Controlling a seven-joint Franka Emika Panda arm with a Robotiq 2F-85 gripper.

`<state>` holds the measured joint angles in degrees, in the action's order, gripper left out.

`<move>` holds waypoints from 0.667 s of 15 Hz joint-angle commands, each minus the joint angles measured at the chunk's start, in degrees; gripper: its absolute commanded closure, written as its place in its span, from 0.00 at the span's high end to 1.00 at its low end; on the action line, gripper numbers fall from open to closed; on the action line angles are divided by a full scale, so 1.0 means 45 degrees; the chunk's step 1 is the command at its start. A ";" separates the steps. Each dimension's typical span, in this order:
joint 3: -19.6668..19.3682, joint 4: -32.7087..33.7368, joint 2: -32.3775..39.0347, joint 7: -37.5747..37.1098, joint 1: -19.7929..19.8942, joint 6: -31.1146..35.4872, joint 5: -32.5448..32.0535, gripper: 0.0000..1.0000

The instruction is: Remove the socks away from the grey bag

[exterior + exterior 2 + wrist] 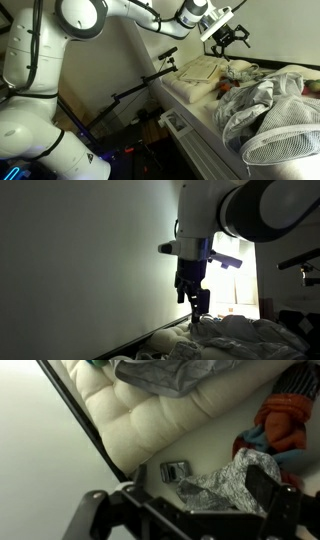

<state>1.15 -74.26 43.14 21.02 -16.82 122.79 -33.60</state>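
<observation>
Socks [228, 88] — a reddish bundle — lie between a cream cushion [198, 70] and the grey mesh bag [275, 115] in an exterior view, the gripper [232, 38] above; in an exterior view the gripper [198, 302] points down; the wrist view shows its jaws wide, empty, socks [285, 422] near grey fabric [232, 482].

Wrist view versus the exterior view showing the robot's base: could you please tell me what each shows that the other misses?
Only the wrist view: a small grey rectangular object, lying by some crumpled cloth. Only that exterior view: the white arm and a dark tripod beside the bed. Both: the cream cushion and the red-orange fabric next to it.
</observation>
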 commanded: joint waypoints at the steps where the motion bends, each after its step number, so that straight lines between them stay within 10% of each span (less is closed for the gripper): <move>1: 0.0200 -0.1104 -0.0686 0.0233 0.0751 -0.0092 0.0529 1.00; 10: 0.0036 -0.2512 -0.0897 0.0104 0.1710 0.0087 0.0998 1.00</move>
<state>1.17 -81.20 42.45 21.46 -9.98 122.81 -30.15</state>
